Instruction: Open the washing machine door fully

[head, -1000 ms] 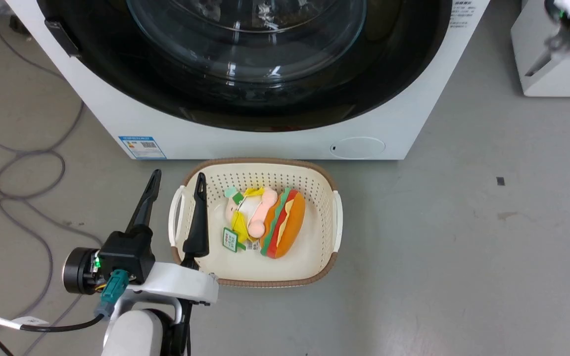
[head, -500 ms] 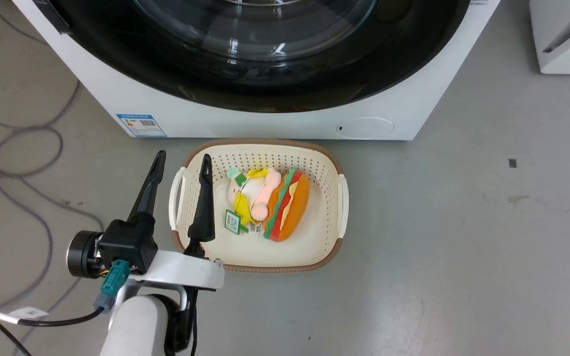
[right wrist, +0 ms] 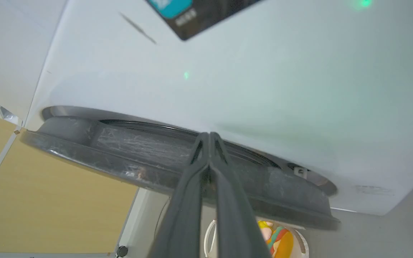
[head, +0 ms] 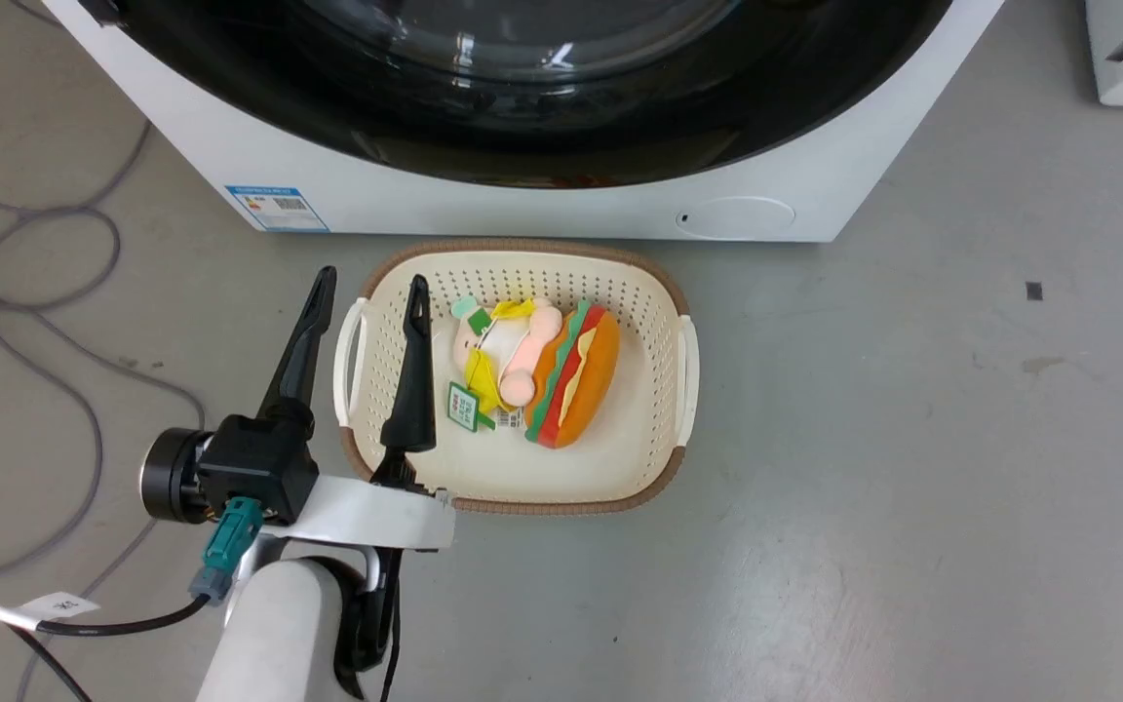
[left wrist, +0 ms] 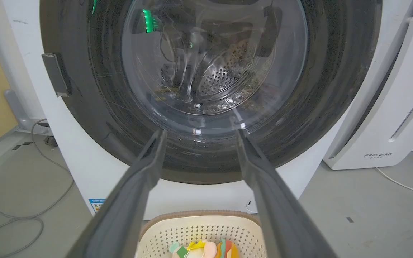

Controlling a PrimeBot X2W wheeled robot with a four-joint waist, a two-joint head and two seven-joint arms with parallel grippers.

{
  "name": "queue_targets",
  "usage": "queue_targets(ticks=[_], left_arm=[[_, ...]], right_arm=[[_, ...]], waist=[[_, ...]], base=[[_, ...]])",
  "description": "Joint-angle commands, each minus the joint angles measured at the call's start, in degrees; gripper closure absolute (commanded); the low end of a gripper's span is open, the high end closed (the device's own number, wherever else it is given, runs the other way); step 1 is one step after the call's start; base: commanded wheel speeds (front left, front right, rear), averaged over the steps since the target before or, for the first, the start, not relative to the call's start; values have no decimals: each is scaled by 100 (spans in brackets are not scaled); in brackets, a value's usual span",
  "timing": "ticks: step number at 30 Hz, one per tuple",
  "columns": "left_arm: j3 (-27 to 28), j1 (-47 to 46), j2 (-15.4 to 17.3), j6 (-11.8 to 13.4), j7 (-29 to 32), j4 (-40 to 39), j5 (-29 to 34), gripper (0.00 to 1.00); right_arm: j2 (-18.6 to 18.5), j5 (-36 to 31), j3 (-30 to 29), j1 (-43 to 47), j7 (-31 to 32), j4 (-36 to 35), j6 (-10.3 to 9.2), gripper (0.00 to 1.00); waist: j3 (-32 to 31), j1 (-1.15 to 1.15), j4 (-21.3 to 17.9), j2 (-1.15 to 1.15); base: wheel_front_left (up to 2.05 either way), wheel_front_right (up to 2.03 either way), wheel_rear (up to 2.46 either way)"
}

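Note:
The white washing machine (head: 542, 210) fills the top of the head view, its glossy black door (head: 522, 117) lying against the front. In the left wrist view the door (left wrist: 95, 107) and its clear glass bowl (left wrist: 213, 64) face me, with the steel drum behind. My left gripper (head: 372, 279) is open and empty, hovering low over the basket's left rim, short of the door (left wrist: 201, 132). In the right wrist view my right gripper (right wrist: 209, 134) is shut, its tips at the door's edge (right wrist: 138, 157) where it meets the machine's white front (right wrist: 228, 79).
A cream basket (head: 664, 292) holding a plush hot dog and a small plush toy sits on the floor right before the machine. Grey cables (head: 35, 292) loop at the left. The white FEELBAIR appliance (left wrist: 389, 107) stands to the machine's right.
The head camera has shifted, so machine and basket sit higher in the picture. The right gripper, seen at the upper right a second ago, is gone from that view. The left gripper holds its pose.

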Motion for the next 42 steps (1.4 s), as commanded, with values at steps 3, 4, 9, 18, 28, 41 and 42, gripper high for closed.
queue_targets(ticks=[3,4,9,18,28,41,42], left_arm=[[-30,-131,5,33,-72,16,-52,0],[-33,-131,5,37,-72,19,-55,0],[-43,-120,5,54,-72,31,-71,0],[-70,-123,5,65,-72,28,-86,0],[-100,-143,5,78,-72,50,-90,0],[-75,-1,5,78,-72,191,-51,0],[-69,23,5,77,-72,207,-38,0]], right_arm=[[103,215,204,-280,174,177,5,100],[143,215,218,-272,221,177,5,100],[322,191,297,-204,443,177,5,100],[451,157,339,44,393,177,5,100],[471,312,225,293,152,177,5,100],[553,417,223,760,621,69,5,100],[545,443,208,851,665,21,5,100]], waist=[[47,0,6,0],[42,0,5,0],[7,0,1,0],[26,0,-6,0],[71,0,34,0],[-326,0,19,0],[-388,0,19,0]], base=[[0,0,0],[0,0,0],[0,0,0],[0,0,0],[0,0,0],[0,0,0],[0,0,0]])
